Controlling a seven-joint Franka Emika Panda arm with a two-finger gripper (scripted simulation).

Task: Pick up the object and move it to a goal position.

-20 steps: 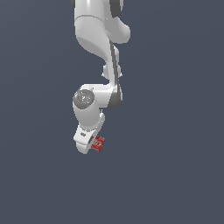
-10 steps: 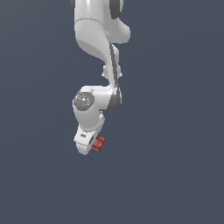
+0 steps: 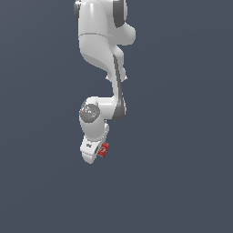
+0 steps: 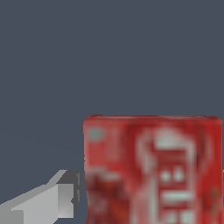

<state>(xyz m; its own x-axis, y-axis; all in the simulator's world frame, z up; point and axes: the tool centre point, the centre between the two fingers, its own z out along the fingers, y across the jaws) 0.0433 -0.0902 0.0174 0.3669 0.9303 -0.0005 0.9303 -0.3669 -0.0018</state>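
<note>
One red box sitting at the tip of the tool.
The single red box (image 3: 103,149) is lying just beside the white tool (image 3: 96,154), close to one grey finger (image 4: 48,201) in the wrist view; its labelled face is turning toward the wrist camera, its long axis unclear. Whether the tool is gripping the box cannot be told, since only one finger is showing.

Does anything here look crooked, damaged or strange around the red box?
Nothing looks damaged. The red box sits at the tip of the pincer, and in the wrist view its face is whole, with a grey finger beside it. Its label is too blurred to read.
</note>
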